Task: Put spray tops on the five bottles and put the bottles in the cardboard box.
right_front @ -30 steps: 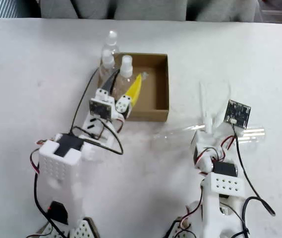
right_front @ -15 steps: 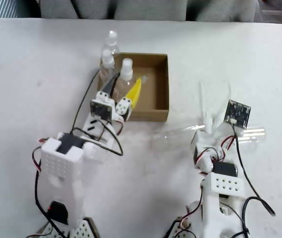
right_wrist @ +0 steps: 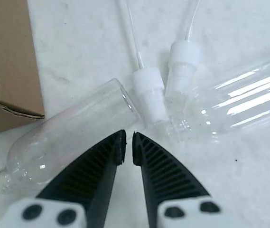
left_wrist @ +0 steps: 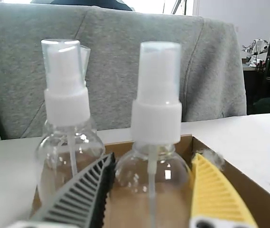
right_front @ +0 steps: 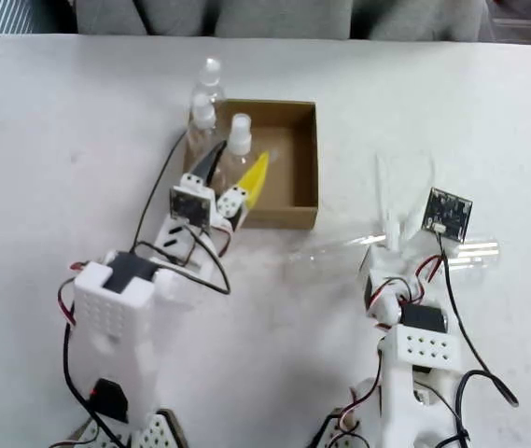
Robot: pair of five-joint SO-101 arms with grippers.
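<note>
Boxing step: the left tool (left_wrist: 153, 160) pinches a capped bottle (left_wrist: 156, 116) standing in the box (right_front: 293, 168); next it should spread and lift out; the right tool (right_wrist: 128, 141), pressed together, hovers by a loose top (right_wrist: 146, 90).

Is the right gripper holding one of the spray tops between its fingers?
No, the right gripper is shut with nothing between its fingers, and the nearest spray top lies loose on the table just past its fingertips.

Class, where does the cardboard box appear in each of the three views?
High view: box mid-table, around the bottle in the left gripper.
Left wrist view: box around that same bottle.
Right wrist view: box corner beside the lying bottle.
Landmark: the white table under the box in all three.
</note>
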